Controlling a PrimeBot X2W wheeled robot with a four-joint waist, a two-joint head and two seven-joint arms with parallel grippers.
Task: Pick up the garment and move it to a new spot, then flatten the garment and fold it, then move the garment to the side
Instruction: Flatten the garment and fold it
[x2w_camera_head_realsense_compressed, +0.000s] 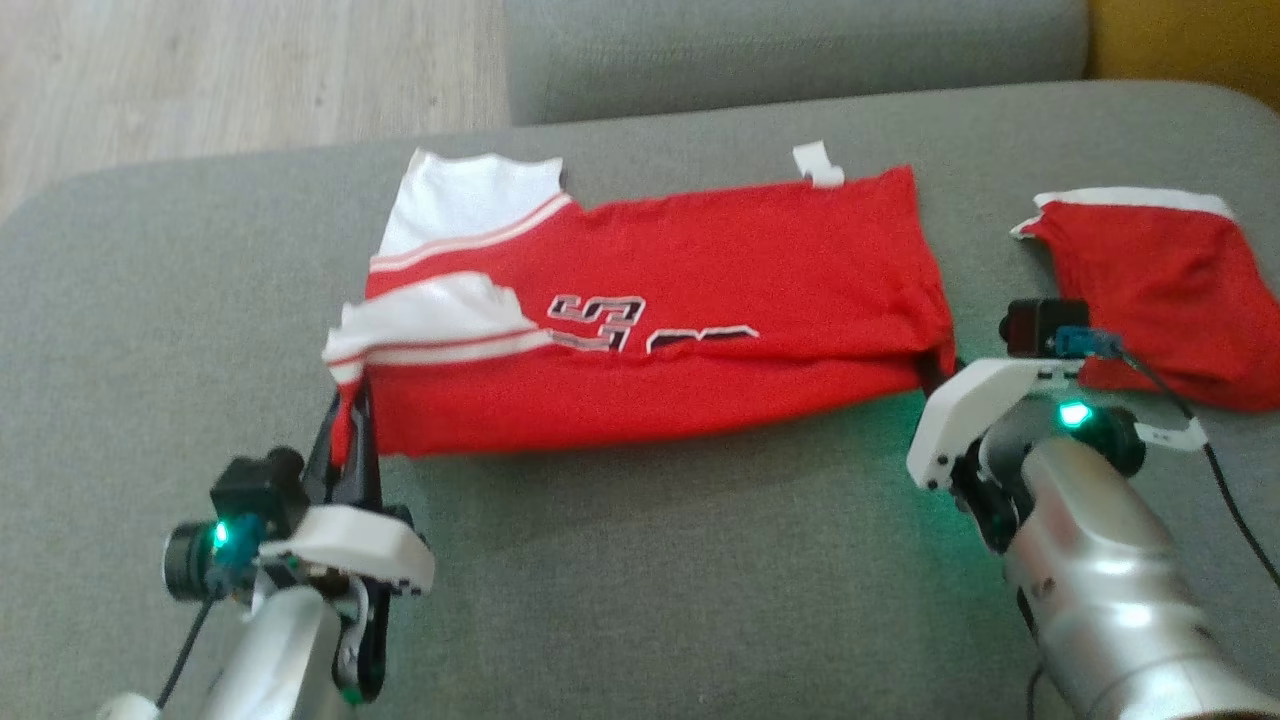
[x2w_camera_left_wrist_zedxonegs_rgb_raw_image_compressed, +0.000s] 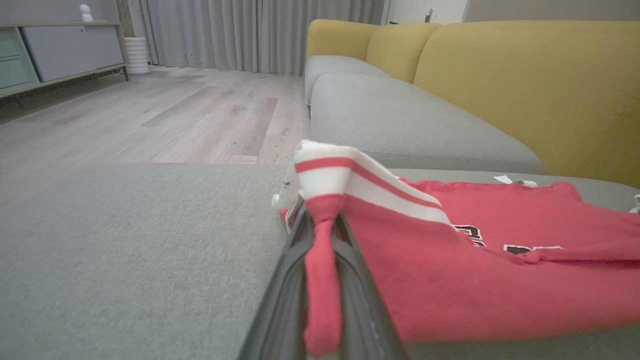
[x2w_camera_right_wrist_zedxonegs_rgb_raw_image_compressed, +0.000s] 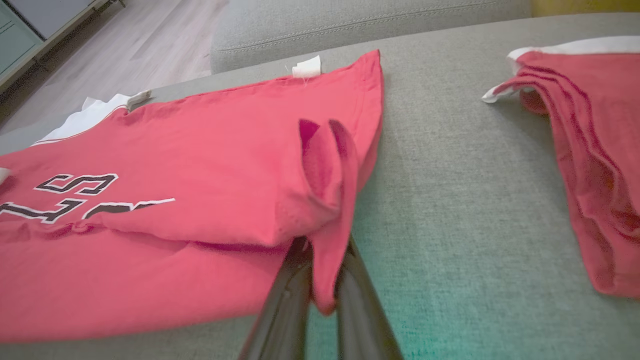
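Pinching garment (x2w_camera_head_realsense_compressed: 700, 260) at both near corners: your left hand (x2w_camera_left_wrist_zedxonegs_rgb_raw_image_compressed: 322, 225) nips striped end, right hand (x2w_camera_right_wrist_zedxonegs_rgb_raw_image_compressed: 322, 250) nips plain red end, likely so near edge lifts evenly for fold

Grey cushion (x2w_camera_head_realsense_compressed: 640, 560), broad and flat. Bears a red jersey (x2w_camera_head_realsense_compressed: 700, 300), folded lengthwise, stretched from left gripper (x2w_camera_head_realsense_compressed: 350, 430) to right gripper (x2w_camera_right_wrist_zedxonegs_rgb_raw_image_compressed: 322, 260). Also bears a red cloth (x2w_camera_head_realsense_compressed: 1170, 290), folded in layers, just right of the right gripper, apart from the jersey. Meets a back cushion (x2w_camera_head_realsense_compressed: 790, 50) beyond both grippers.
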